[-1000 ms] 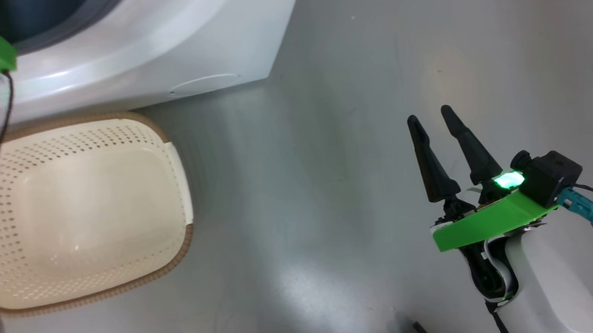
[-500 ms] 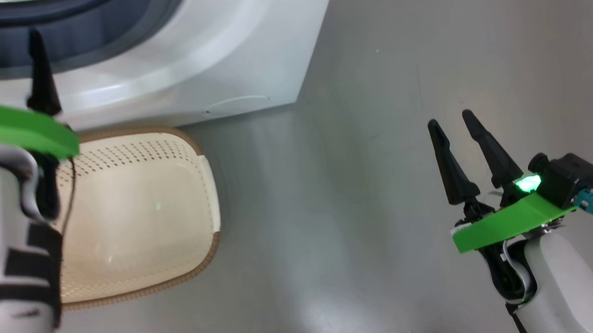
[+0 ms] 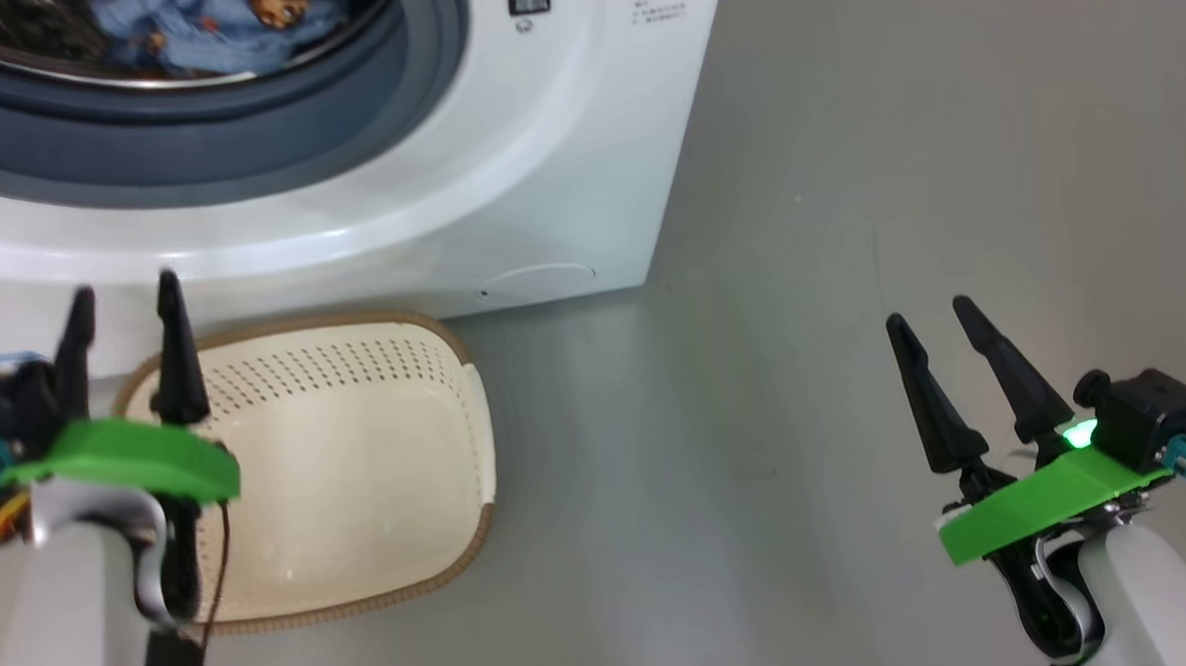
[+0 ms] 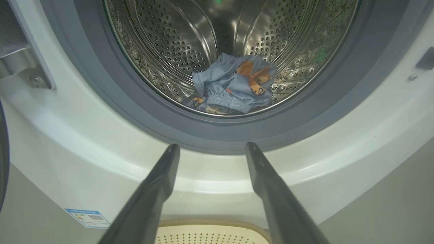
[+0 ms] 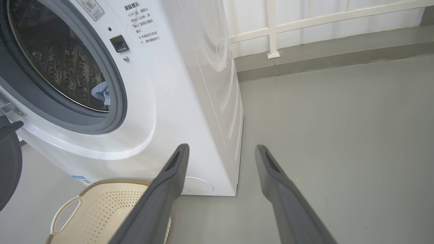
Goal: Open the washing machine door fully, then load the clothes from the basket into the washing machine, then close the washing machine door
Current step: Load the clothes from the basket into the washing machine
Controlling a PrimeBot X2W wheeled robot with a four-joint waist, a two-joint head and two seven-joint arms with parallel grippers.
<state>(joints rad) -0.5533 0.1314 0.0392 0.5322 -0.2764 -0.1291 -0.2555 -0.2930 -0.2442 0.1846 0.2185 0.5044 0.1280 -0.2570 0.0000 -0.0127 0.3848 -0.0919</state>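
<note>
The white washing machine (image 3: 506, 177) stands with its drum mouth uncovered. Light-blue clothes (image 4: 234, 84) with orange-brown animals lie at the drum's bottom, also visible as clothes (image 3: 209, 24) in the head view. The cream basket (image 3: 359, 483) sits on the floor against the machine's front, with nothing inside. A dark curved edge of the washing machine door (image 5: 8, 166) shows swung away at the left. My left gripper (image 3: 122, 284) hangs open over the basket's left far rim, pointing at the drum (image 4: 213, 145). My right gripper (image 3: 926, 310) is open over bare floor to the right.
Grey floor stretches right of the machine (image 5: 339, 135). A white railing on a low kerb (image 5: 271, 30) runs along the back. A small round white flap (image 3: 538, 275) sits at the machine's lower right corner. The door hinge bracket (image 4: 20, 64) shows left of the gasket.
The head camera has moved, bringing the drum and the clothes into view. My left gripper has drawn back from the drum mouth to above the basket. The right gripper stays open.
</note>
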